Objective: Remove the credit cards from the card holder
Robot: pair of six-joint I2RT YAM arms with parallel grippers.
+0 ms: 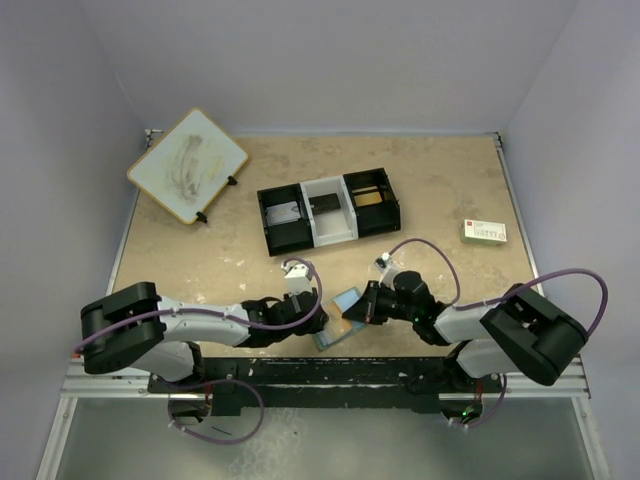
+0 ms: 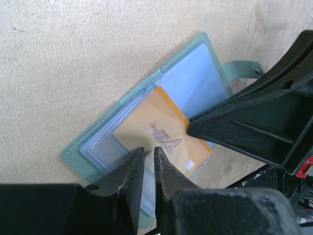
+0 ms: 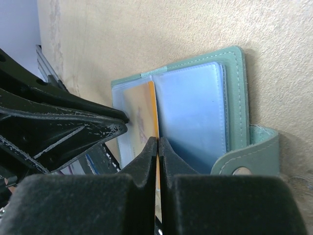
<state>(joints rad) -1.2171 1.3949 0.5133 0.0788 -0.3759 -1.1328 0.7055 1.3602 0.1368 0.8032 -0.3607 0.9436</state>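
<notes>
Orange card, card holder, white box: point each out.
orange card (image 2: 157,131): left wrist view, middle of its printed face.
card holder (image 2: 195,73): left wrist view, pale-blue inner pocket panel.
white box (image 1: 485,232): top external view, centre of its top face.

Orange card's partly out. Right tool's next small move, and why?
Probably open the right tool, to take a fresh grip on the orange card: the tool looks shut on the card's edge, part of it is inside a sleeve, with the left tool at the holder's edge.
</notes>
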